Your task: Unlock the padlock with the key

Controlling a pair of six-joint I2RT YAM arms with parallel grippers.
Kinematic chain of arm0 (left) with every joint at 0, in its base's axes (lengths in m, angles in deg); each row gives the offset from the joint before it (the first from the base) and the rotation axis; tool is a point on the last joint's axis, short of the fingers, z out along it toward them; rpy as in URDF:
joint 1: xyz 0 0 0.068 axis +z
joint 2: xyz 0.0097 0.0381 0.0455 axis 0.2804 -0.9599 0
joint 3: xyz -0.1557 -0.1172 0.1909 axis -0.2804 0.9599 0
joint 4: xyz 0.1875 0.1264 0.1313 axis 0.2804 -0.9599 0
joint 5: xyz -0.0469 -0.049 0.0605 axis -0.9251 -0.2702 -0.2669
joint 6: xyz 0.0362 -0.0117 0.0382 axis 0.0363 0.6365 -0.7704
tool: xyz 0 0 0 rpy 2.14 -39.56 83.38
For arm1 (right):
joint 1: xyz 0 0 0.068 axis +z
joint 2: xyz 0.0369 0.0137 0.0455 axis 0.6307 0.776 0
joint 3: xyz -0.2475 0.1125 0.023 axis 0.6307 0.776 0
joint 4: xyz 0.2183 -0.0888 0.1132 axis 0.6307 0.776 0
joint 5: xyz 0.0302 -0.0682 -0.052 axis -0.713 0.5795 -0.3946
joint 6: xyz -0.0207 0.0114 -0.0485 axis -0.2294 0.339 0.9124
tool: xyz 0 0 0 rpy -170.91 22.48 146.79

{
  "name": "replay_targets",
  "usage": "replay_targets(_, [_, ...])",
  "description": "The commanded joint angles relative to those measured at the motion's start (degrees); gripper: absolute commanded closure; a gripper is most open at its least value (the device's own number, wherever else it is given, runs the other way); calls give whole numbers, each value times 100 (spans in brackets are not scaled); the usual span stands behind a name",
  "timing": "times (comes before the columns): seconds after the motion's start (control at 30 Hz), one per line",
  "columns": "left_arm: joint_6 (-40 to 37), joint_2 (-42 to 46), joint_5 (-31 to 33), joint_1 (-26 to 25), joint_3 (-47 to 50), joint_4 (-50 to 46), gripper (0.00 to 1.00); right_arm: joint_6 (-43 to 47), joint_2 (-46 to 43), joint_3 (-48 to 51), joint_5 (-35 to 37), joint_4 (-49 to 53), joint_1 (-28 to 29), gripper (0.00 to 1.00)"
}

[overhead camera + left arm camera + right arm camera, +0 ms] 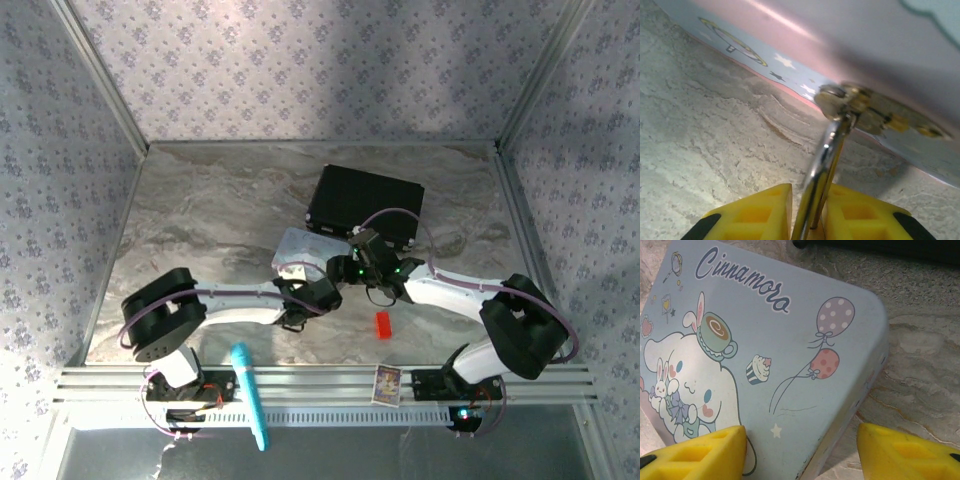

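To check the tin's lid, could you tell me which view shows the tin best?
Right wrist view: the tin lies close, its printed lid sharp. From the top it is small and partly behind the arms; the left wrist catches one blurred edge.

Floral-papered walls (300,60) enclose a marbled tabletop (200,205) — aluminium rails (320,378) in front.

A robot test booth: floral-papered walls (300,70), aluminium rails (320,378), marble-patterned tabletop (200,210).
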Motion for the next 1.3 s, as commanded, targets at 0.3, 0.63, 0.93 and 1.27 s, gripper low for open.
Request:
replay_targets(0.3, [-370,-1404,962,-524,-1428,-2655,79,53,219,219,428,670,-136,41])
replay_targets(0.63, [-554,-1601,936,-731,-1641,-2859,72,62,220,245,410,612,-255,41])
replay_targets(0.93, [-439,-1997,900,-1125,-2232,-3264,66,5,254,395,351,450,-337,41])
replay_targets(1.27, [-384,-2285,1199,-1203,-2665,-3900,69,-12,261,457,299,330,-369,42])
